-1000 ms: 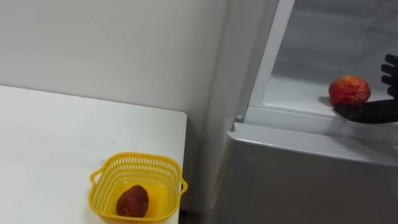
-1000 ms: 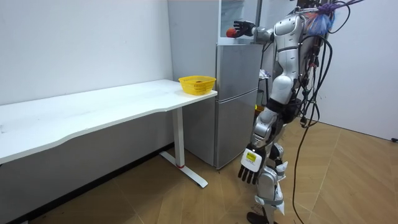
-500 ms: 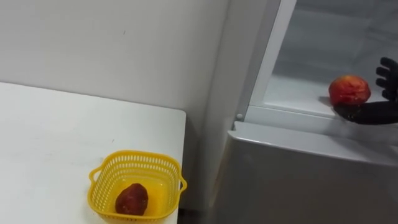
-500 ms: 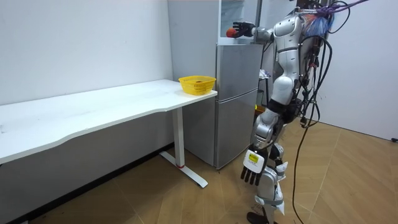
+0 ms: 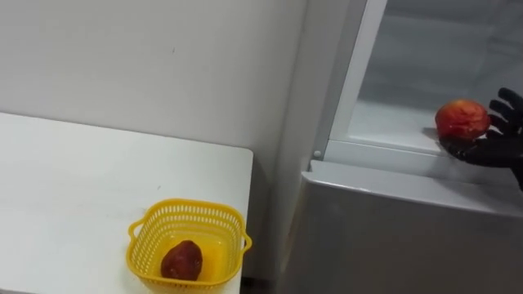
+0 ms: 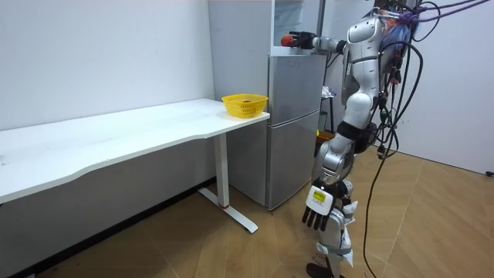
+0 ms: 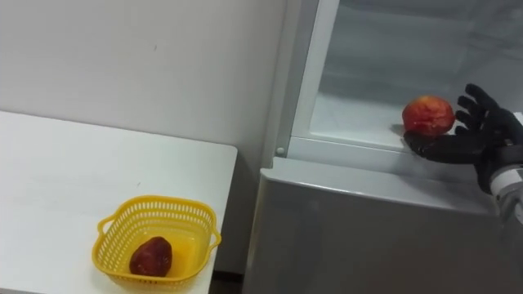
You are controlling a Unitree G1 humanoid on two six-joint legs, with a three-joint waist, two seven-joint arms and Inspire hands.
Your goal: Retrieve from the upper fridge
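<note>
A red, yellow-flecked fruit point(image 5: 462, 120) rests at the front edge of the shelf point(image 7: 351, 114) in the open upper fridge compartment. My right hand point(image 7: 470, 137) is at it from the right: the thumb reaches under its near side, and the straight, spread fingers point(image 5: 505, 106) stand behind it. The hand is open around the fruit, not closed on it. In the room view I stand before the fridge point(image 6: 293, 123) with the right arm raised to the top compartment. My left hand point(image 6: 318, 208) hangs relaxed by my thigh.
A yellow basket point(image 5: 140, 245) with a dark red fruit point(image 5: 181, 260) in it stands on the white table's point(image 5: 73, 188) corner beside the fridge. The grey lower fridge door point(image 5: 392, 237) is closed. The upper door frame point(image 5: 347, 82) stands at the left of the opening.
The right hand has come further round the fruit, fingers more in sight behind it; the fruit stays on the shelf. The view shifted slightly. The left hand swung a little.
</note>
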